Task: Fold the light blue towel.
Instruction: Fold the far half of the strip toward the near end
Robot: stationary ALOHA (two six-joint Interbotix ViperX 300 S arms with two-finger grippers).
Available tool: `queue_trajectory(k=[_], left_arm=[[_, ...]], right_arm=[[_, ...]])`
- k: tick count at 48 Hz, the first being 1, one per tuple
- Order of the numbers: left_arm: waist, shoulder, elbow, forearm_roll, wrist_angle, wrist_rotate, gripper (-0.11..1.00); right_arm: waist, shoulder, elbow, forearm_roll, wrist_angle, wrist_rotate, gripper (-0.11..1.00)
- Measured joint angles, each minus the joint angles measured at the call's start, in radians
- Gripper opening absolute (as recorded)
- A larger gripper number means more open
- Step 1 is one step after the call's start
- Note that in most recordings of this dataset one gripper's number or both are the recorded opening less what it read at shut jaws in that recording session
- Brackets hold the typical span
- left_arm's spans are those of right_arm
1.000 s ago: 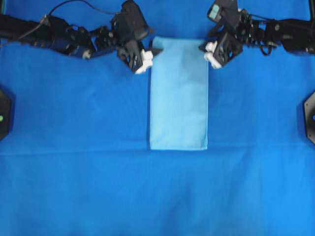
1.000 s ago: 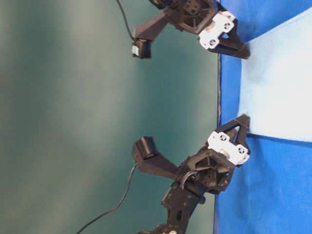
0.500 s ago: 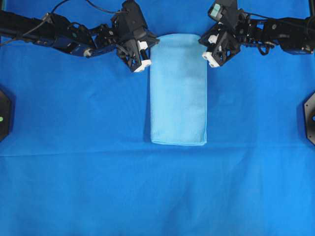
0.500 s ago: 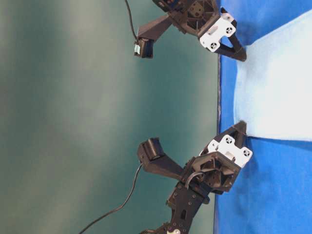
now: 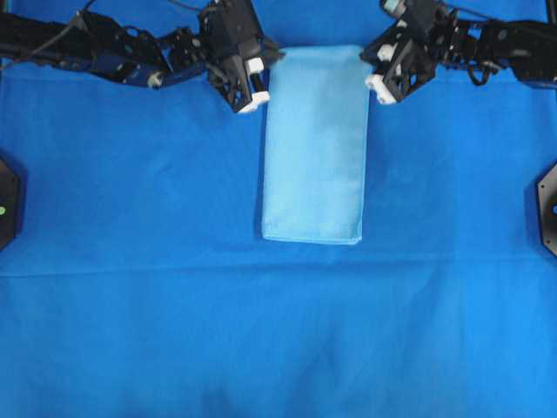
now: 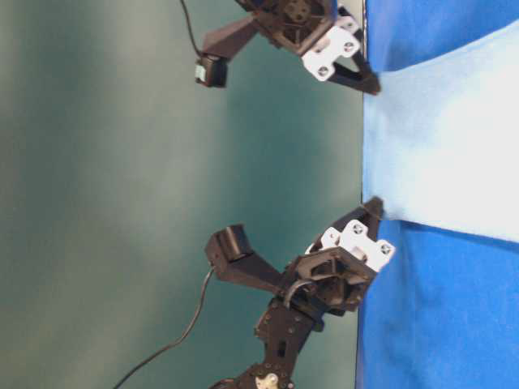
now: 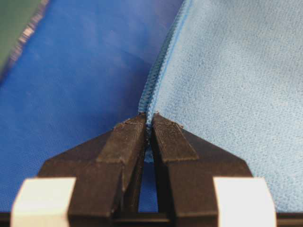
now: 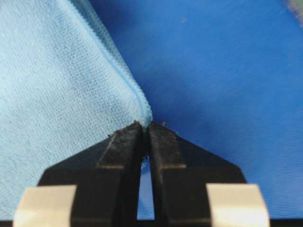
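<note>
Overhead looks straight down; wrist views close behind each claw

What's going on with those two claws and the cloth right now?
Left gripper and right gripper each shut on a far corner of the light blue towel. Nothing in the way.

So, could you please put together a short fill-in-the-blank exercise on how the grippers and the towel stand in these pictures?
1. The left gripper is shut on a ____ of the light blue towel.
2. The right gripper is ____ on the towel's other far corner.
3. In the overhead view the towel lies as a long, narrow ____ on the royal-blue table cloth.
4. The number of grippers holding the towel is ____.

Missing words: corner; shut; rectangle; two
</note>
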Motion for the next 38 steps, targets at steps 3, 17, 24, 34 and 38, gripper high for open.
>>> queue_trajectory(k=[3,17,24,34,38], left_arm=[[0.005,-0.005,-0.002,0.0,0.006,0.006,0.03],[-0.008,-0.08,0.011,0.0,0.054,0.02,0.03],[-0.046,-0.152,0.04,0.0,0.094,0.025,0.03],[-0.135,-0.278,0.106,0.0,0.132,0.031,0.03],[-0.17,-0.331,0.137,0.0,0.147,0.026,0.03]], right_arm=[[-0.002,-0.006,0.0,-0.003,0.002,0.0,0.05],[0.011,-0.057,0.009,-0.003,0.02,0.014,0.05],[0.066,-0.164,0.025,0.002,0.092,0.017,0.05],[0.175,-0.308,0.061,0.029,0.195,0.02,0.05],[0.222,-0.35,0.077,0.046,0.218,0.02,0.05]])
